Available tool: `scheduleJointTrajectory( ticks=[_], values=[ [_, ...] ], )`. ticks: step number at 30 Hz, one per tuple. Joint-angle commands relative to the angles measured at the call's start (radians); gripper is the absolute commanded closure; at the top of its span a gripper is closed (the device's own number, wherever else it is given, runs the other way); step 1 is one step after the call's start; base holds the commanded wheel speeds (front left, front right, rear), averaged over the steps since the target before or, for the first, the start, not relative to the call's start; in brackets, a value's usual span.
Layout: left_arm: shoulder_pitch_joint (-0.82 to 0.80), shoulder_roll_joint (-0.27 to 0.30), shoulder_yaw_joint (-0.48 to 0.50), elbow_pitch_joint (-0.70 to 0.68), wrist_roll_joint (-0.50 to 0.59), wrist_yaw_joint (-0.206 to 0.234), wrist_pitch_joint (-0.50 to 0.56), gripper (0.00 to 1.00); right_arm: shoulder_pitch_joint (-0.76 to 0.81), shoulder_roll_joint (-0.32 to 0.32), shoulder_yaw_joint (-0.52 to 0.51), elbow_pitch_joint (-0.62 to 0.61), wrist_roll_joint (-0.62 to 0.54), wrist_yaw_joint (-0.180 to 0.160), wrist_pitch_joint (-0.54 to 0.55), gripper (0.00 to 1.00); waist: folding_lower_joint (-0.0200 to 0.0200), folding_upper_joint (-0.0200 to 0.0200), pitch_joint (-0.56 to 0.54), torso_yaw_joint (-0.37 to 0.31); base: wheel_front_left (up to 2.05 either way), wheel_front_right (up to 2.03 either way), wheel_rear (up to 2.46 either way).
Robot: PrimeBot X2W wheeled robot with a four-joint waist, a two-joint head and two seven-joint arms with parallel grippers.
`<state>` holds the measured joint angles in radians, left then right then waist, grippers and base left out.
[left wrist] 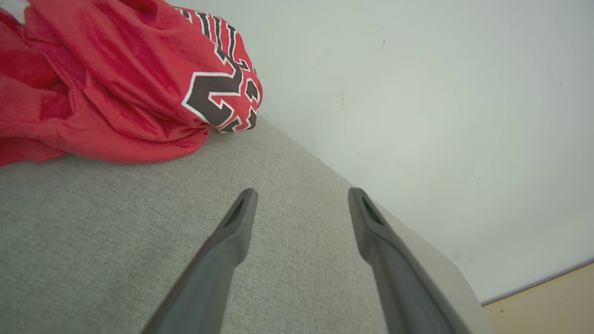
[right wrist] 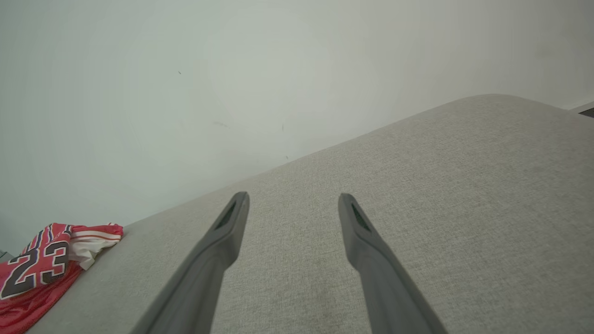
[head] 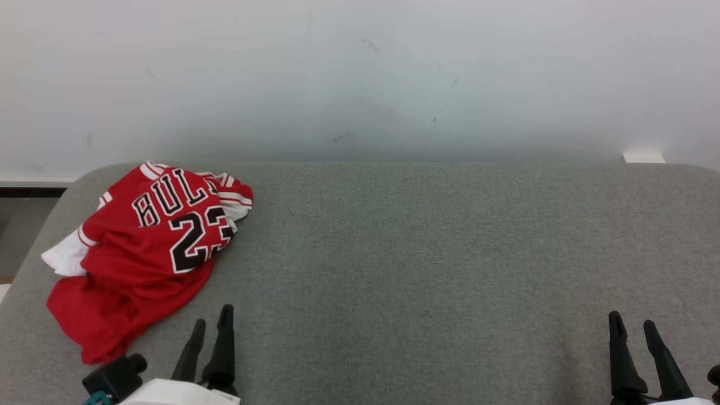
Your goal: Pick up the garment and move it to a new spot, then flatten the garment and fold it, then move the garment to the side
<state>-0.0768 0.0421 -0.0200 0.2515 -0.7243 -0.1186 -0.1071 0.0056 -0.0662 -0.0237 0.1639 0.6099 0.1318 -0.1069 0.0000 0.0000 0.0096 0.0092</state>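
Soft, even light filled all three views, and the shadows were faint and soft-edged. In the head view the pale, scuffed wall [head: 360, 67] was brightest at the top and greyer in a band just above the far edge of the grey fabric-covered counter [head: 422, 253]. The crumpled red basketball jersey [head: 146, 247] cast only a thin shade on the cloth beside it, with darker creases in its folds. Both wrist views looked paler and slightly greenish, and their wide lenses tilted and bowed the counter's edge. The weave was sharp mid-frame. The dark fingers of the left hand [left wrist: 301, 192] and the right hand [right wrist: 292, 196] were blurred near the bottom edge.
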Motion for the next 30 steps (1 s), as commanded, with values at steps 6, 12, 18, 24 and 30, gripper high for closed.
scheduleJointTrajectory(
  ticks=[6, 12, 18, 24, 30],
  values=[
    [-0.010, 0.008, -0.012, -0.011, 0.100, -0.002, -0.025, 0.00, 0.009, -0.012, -0.012, -0.024, -0.092, -0.001, -0.025, 0.00, 0.0000, 0.0000, 0.000, 0.002, 0.00, 0.00, 0.00],
    [-0.007, 0.009, -0.021, -0.013, 0.174, 0.000, -0.041, 0.00, 0.017, -0.018, -0.015, -0.029, -0.162, -0.001, -0.041, 0.00, 0.0000, 0.0000, 0.001, 0.003, 0.00, 0.00, 0.00],
    [-0.005, 0.009, -0.022, -0.012, 0.241, 0.002, -0.058, 0.00, 0.026, -0.019, -0.019, -0.035, -0.225, -0.001, -0.058, 0.00, 0.0000, 0.0000, 0.001, 0.002, 0.00, 0.00, 0.00],
    [-0.004, 0.009, -0.020, -0.009, 0.304, 0.004, -0.073, 0.00, 0.034, -0.019, -0.019, -0.030, -0.276, -0.001, -0.073, 0.00, 0.0000, 0.0000, 0.002, 0.003, 0.00, 0.00, 0.00],
    [0.000, 0.010, -0.019, -0.008, 0.363, 0.006, -0.085, 0.00, 0.047, -0.016, -0.019, -0.026, -0.310, -0.001, -0.085, 0.00, 0.0000, 0.0000, 0.002, 0.005, 0.00, 0.00, 0.00]
  ],
)
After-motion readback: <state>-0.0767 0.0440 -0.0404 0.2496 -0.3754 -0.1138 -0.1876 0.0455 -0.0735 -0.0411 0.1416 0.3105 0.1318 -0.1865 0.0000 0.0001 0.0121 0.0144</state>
